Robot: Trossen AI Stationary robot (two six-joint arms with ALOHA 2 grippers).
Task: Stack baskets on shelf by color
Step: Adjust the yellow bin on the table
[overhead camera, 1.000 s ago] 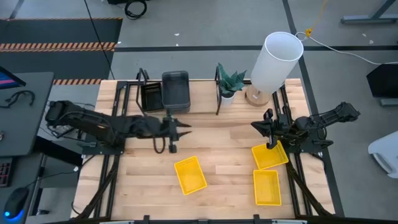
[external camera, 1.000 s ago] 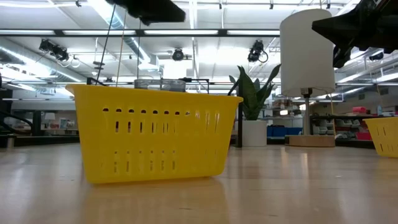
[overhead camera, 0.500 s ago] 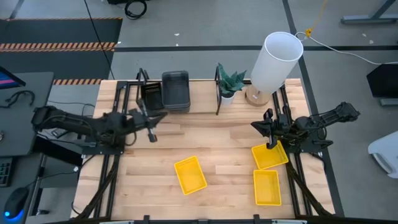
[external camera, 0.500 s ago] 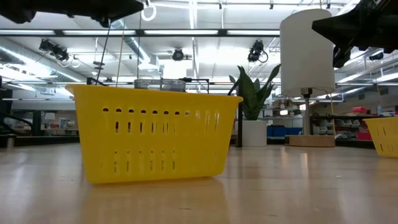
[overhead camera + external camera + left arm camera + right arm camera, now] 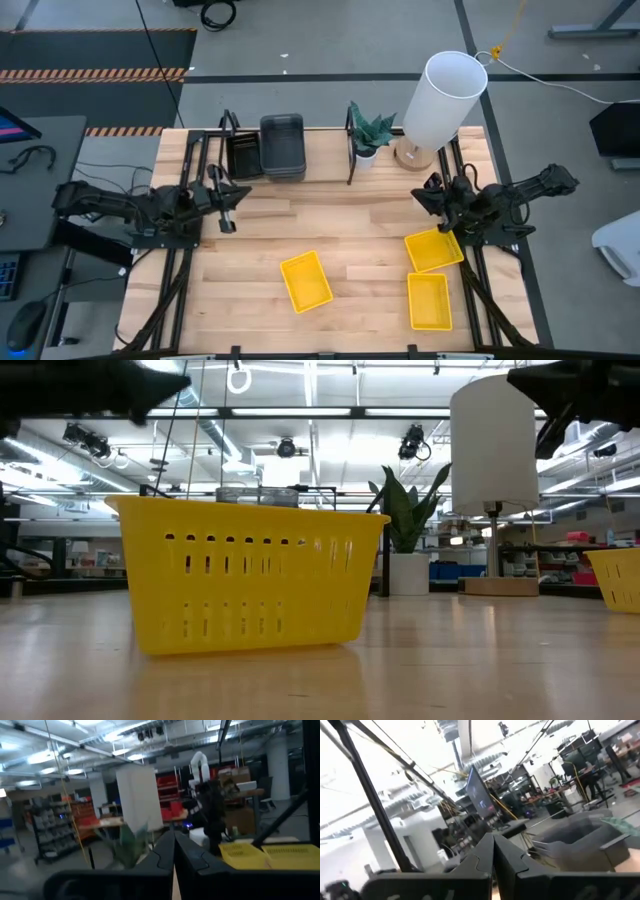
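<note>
Fingers pressed together on both left gripper and right gripper, empty. We judge 3 yellow baskets light, stiff; grab a rim.

Left arm: dark, jointed segments, black cable at base | Right arm: dark, matching segments | Fingers: black, flat, notched inner edges

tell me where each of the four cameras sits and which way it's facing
High view: overhead, straight down; both arms, left gripper, right gripper.
Low view: tabletop height, level across; nearest yellow basket, arms' dark undersides at top.
Left wrist view: past shut fingers toward white lamp.
Right wrist view: past shut fingers toward grey baskets.
Shared: the lamp shows in high, low and left wrist views.
</note>
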